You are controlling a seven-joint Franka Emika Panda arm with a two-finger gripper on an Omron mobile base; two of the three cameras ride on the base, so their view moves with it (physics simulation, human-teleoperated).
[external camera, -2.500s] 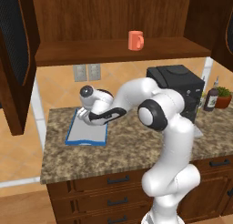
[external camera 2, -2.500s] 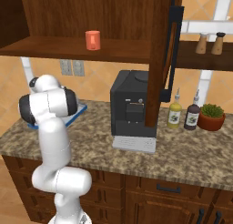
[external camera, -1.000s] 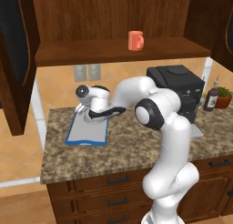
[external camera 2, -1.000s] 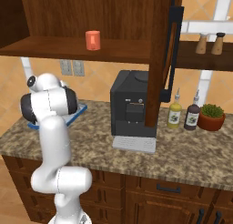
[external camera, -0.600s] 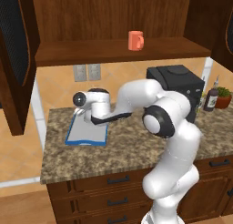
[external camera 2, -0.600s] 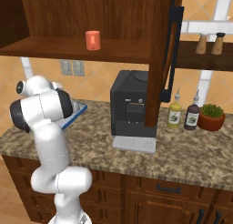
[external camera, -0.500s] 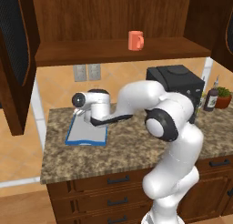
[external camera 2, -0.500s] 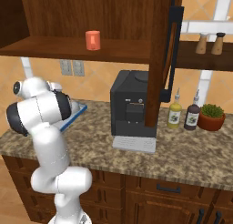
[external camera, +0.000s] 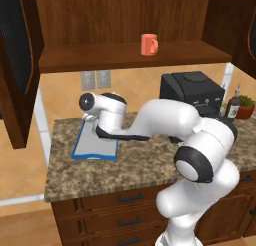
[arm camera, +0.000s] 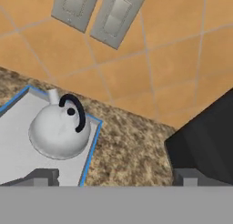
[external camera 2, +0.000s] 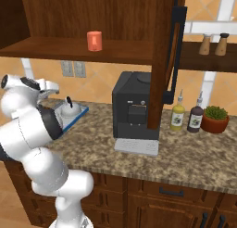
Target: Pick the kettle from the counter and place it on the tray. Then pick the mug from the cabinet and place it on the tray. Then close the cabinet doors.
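Observation:
The silver-grey kettle [arm camera: 60, 131] with its black arched handle stands upright on the blue-rimmed tray [arm camera: 16, 148], near a corner of it. My gripper [arm camera: 116, 177] hovers above the tray's edge, open, with nothing between its fingertips [arm camera: 42, 176]; the kettle lies off toward one finger. In the right base view the kettle [external camera 2: 69, 110] sits on the tray [external camera 2: 79, 114] just beyond my arm. The orange-red mug [external camera: 148, 44] stands on the cabinet shelf [external camera: 115, 57], also the mug [external camera 2: 94, 41]. In the left base view my hand hides the kettle above the tray [external camera: 92, 145].
A black coffee machine [external camera 2: 136, 106] stands on the granite counter [external camera 2: 194, 153] right of the tray. Two bottles [external camera 2: 178, 115] and a potted plant [external camera 2: 215, 118] are farther right. Both cabinet doors stand open: one [external camera: 15, 65] at the left, one [external camera 2: 165, 55] hanging before the machine.
My arm's elbow has swung lower and forward while the hand stayed over the tray. The jaws remain wide apart. Kettle and mug have not moved.

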